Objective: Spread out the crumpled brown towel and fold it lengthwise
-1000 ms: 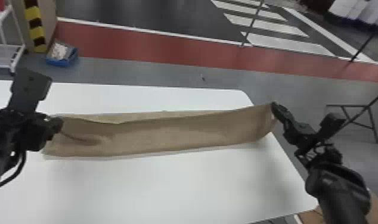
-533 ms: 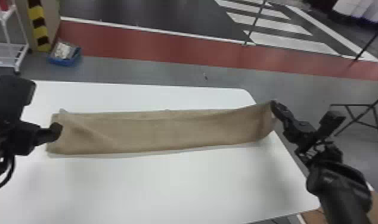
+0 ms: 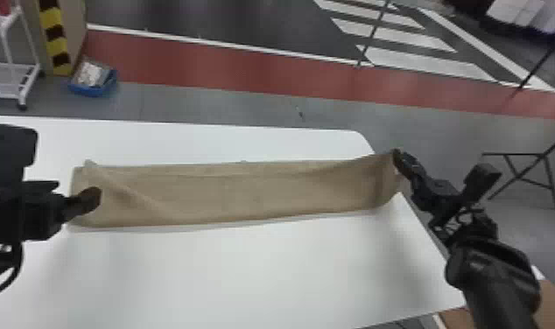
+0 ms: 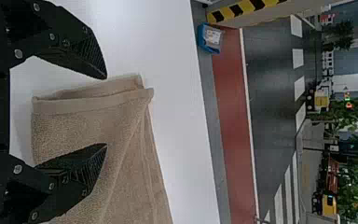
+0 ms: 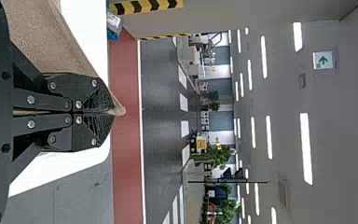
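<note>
1. From here I see the white table (image 3: 246,271).
2. The brown towel (image 3: 246,192) lies across it in a long strip, its right end raised near the table's edge.
3. The left gripper (image 3: 96,199) has its fingers spread at the towel's left end; whether they touch cloth, I can't tell.
4. The right gripper (image 3: 397,156) pinches the raised corner.

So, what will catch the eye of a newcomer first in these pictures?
Most likely the long brown towel, lying in a strip across the white table. At its right end, the right gripper pinches a corner; at its left end, the left gripper is open. Beyond the table runs a red floor band.
</note>
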You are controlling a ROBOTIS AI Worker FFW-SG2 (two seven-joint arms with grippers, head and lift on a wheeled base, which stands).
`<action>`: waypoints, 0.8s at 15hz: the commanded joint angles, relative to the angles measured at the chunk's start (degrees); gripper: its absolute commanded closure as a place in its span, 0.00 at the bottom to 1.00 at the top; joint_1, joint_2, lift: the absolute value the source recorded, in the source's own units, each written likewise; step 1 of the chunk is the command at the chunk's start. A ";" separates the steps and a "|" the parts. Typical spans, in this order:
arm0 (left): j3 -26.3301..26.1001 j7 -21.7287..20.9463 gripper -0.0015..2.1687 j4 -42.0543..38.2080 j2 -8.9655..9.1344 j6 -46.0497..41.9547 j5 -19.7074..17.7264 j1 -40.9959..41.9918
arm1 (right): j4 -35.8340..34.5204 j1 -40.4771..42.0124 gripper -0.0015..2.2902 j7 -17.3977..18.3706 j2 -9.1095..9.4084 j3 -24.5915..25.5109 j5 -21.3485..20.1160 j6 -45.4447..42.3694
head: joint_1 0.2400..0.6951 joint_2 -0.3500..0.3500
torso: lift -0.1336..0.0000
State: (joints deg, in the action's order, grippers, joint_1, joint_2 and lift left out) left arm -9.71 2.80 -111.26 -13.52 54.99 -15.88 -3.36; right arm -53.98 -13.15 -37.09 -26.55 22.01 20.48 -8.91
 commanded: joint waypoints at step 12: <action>-0.75 -0.08 0.58 7.82 0.42 -0.89 1.90 -2.17 | -1.21 0.84 0.67 0.00 0.09 -0.39 -0.09 -0.09 | 1.00 0.03 | 0.07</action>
State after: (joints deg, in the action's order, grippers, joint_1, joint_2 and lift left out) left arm -10.56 2.72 -102.84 -12.94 53.99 -13.90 -5.73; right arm -55.19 -12.27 -37.09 -26.45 21.54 20.31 -8.94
